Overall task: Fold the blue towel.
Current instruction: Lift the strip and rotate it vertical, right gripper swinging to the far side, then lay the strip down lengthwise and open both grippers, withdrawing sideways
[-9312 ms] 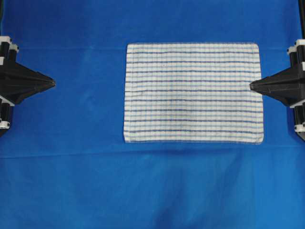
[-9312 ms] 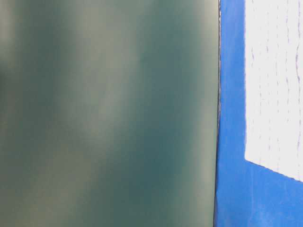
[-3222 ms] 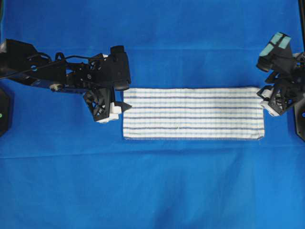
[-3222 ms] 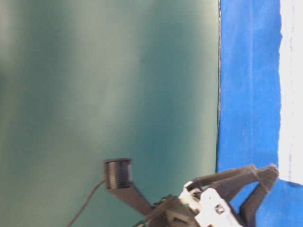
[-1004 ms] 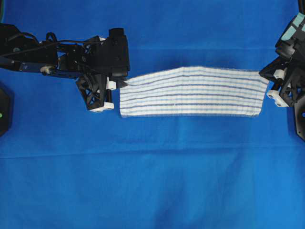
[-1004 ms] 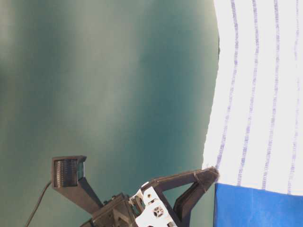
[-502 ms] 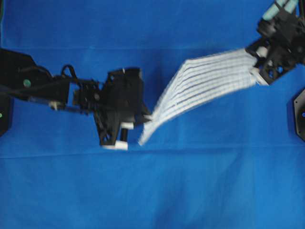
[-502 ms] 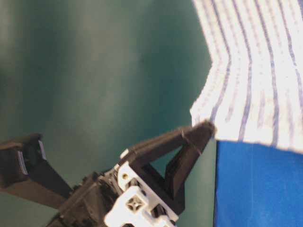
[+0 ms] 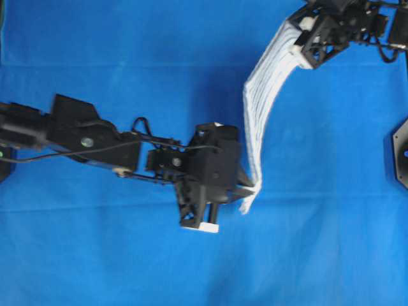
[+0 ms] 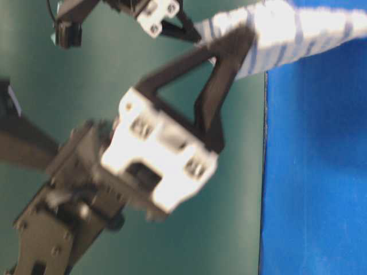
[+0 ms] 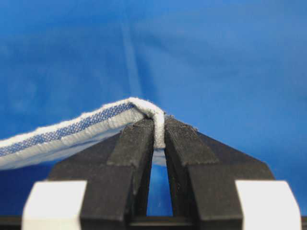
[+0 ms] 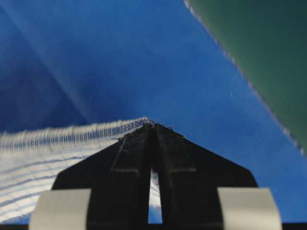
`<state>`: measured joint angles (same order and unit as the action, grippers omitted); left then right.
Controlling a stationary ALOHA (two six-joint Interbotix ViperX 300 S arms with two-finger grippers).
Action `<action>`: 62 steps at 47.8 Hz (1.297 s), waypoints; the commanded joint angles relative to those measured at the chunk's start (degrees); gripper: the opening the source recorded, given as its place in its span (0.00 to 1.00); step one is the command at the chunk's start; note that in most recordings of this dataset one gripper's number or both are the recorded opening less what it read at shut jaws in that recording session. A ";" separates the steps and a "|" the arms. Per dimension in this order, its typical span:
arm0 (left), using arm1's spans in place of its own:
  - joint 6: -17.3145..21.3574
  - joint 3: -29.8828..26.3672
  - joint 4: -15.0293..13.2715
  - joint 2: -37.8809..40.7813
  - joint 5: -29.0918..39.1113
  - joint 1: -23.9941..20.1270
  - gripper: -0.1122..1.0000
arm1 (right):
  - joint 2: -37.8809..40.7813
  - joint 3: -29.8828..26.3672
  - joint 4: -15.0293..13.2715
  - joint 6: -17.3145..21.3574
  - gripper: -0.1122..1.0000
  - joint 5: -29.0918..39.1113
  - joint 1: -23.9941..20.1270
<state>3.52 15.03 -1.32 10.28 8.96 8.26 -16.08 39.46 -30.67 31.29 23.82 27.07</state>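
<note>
The blue towel point(image 9: 258, 102), a white striped cloth folded into a long strip, hangs in the air above the table between my two grippers. My left gripper point(image 9: 253, 189) is shut on its near end, just right of the table's middle. The left wrist view shows the thick folded edge point(image 11: 72, 132) pinched between the black fingertips of the left gripper point(image 11: 159, 127). My right gripper point(image 9: 298, 36) is shut on the far end at the back right. In the right wrist view the towel's hem point(image 12: 48, 153) runs left from the right gripper point(image 12: 153, 127).
A plain blue covering point(image 9: 319, 242) spreads over the whole table. My left arm point(image 9: 83, 137) reaches in from the left edge. A black base point(image 9: 400, 150) sits at the right edge. A green wall point(image 10: 229, 217) stands behind the table in the table-level view.
The left gripper has carried its end of the towel rightward and toward the front. The right gripper has moved back and leftward. The strip now runs front to back, not sideways.
</note>
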 commanded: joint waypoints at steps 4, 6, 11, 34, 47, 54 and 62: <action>0.26 -4.57 -0.09 1.23 -0.44 0.53 0.14 | 1.23 -3.25 -0.97 0.00 0.12 -0.62 0.26; 0.35 -5.27 0.00 1.58 -0.53 0.53 0.14 | 1.23 -3.25 -1.05 0.00 0.12 -0.53 0.35; 0.35 -6.77 -0.09 2.64 -1.14 0.53 0.14 | 0.44 -2.72 -1.14 0.00 0.12 -0.09 0.79; 2.72 -21.09 0.00 15.73 -5.45 0.26 0.14 | -8.26 4.66 -0.97 0.09 0.12 3.96 2.72; 1.41 -15.21 -0.18 13.89 -5.27 0.00 0.14 | 1.93 0.62 -0.97 0.09 0.12 -2.11 2.29; -1.41 -8.53 -0.26 11.34 -5.63 0.26 0.14 | 8.96 -3.78 -0.88 0.09 0.12 -5.80 1.32; -5.80 -1.32 -0.26 8.53 -5.80 0.35 0.14 | 14.41 -8.35 -0.88 0.09 0.12 -7.38 0.00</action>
<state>-1.32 12.04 -1.41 22.24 3.78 8.44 -2.55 33.93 -31.55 31.38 17.31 27.42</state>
